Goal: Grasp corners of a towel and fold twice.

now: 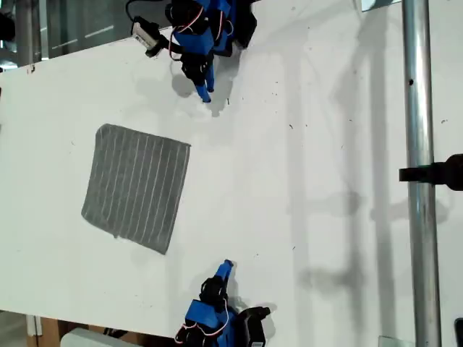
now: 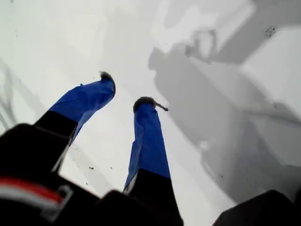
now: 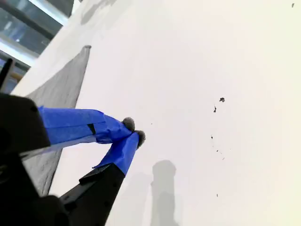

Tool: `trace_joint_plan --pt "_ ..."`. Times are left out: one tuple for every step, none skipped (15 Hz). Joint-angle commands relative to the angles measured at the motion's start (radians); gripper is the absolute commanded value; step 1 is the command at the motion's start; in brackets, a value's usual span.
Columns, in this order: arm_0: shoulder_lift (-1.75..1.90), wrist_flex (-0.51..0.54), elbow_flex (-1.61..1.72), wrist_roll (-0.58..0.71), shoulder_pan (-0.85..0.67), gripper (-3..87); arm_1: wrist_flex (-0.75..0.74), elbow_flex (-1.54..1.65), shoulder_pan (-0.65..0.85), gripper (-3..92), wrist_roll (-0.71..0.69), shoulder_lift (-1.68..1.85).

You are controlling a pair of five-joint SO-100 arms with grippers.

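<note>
– Currently, where does the towel (image 1: 137,188) lie, and in what condition?

– Spread flat on the white table (image 1: 304,217), grey with thin pale stripes. All four corners show in the exterior view (image 1: 106,127) (image 1: 189,146) (image 1: 163,251) (image 1: 82,211), none lifted or held. No fold is visible.

– Its position relative to my second gripper (image 3: 135,131)?

– Off to one side of the fingers (image 3: 75,125) and clear of them. In the second wrist view the cloth (image 3: 61,89) runs alongside and beyond the blue fingers, ending in one pointed corner (image 3: 87,47) well ahead of the tips. No contact.

– State of those fingers?

– Closed together, tips touching, nothing between them. They sit over bare table.

– And my first gripper (image 2: 126,90)?

– Its fingers (image 2: 148,141) stand spread, with a clear gap between the dark tips, and they hold nothing. Only white table and grey shadows lie beneath and ahead of them; no cloth appears in the first wrist view.

– Anything else noted?

– Two blue arms flank the towel in the exterior view, one beyond each of two opposite edges, both apart from it. A metal pole (image 1: 419,108) runs down the exterior view's right.
</note>
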Motion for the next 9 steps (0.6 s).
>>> trace_joint_plan --pt "0.008 -0.011 0.012 -0.017 0.006 -2.9 0.014 -0.025 0.063 14.7 -0.005 0.012" --pt "0.008 -0.011 0.012 -0.018 0.008 -2.9 0.006 -0.025 0.037 13.2 -0.005 0.012" --pt "0.008 -0.011 0.012 -0.015 0.003 -2.9 -0.008 -0.018 0.009 12.6 -0.005 0.012" --pt "0.008 -0.012 0.012 -0.014 0.002 -2.9 -0.018 -0.020 -0.043 7.1 -0.014 0.012" --pt "0.008 -0.014 0.012 -0.014 0.000 -2.9 -0.037 -0.017 -0.089 0.5 -0.015 0.012" --pt "0.008 -0.015 0.012 -0.014 0.000 -2.9 -0.038 -0.025 -0.135 -0.2 -0.015 0.012" --pt "0.008 -0.017 0.012 -0.014 -0.002 -2.9 -0.035 -0.029 -0.153 -0.2 -0.015 0.012" --pt "0.008 -0.018 0.012 -0.011 -0.005 -2.9 -0.031 -0.049 -0.140 -0.2 -0.023 0.012" --pt "0.008 -0.017 0.012 -0.008 -0.006 -2.9 -0.040 -0.074 -0.155 -0.2 -0.040 0.012"
